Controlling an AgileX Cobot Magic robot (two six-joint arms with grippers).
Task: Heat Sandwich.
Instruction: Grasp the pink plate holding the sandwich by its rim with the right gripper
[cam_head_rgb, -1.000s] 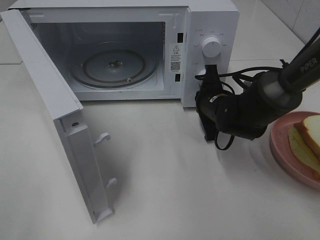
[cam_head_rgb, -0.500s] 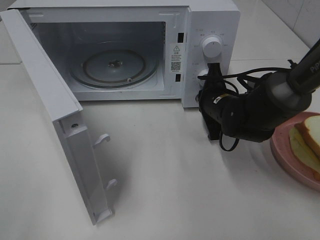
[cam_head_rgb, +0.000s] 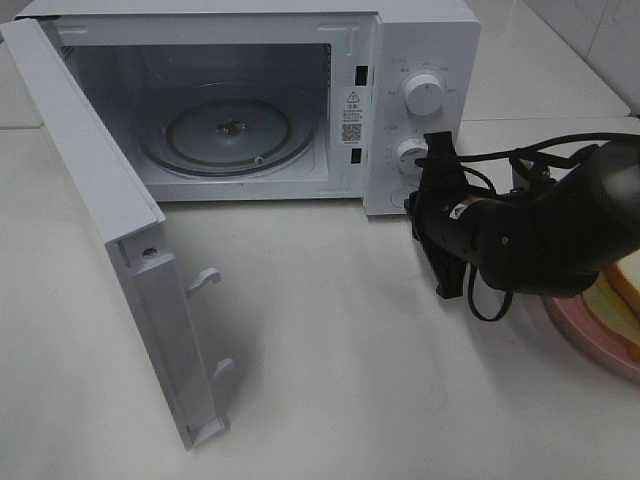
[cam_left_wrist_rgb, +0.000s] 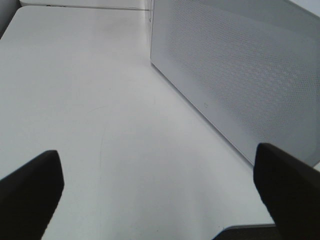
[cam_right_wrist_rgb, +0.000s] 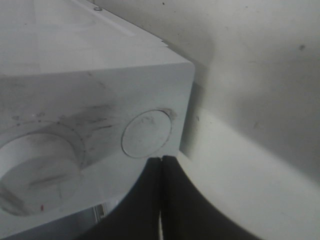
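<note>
left gripper: outside the overhead view, fingers spread wide, empty, by a perforated white panel | microwave: door swung out | right gripper: fingers pressed together, holding nothing, tips at microwave's lower round button | sandwich: right of microwave on pink plate, mostly hidden by the right arm and cut off by the frame edge; long axis unreadable

Right arm is glossy black all over, rounded housings, black cables looping off it, a small pale sticker, and the left gripper has blunt matt-black fingers.
</note>
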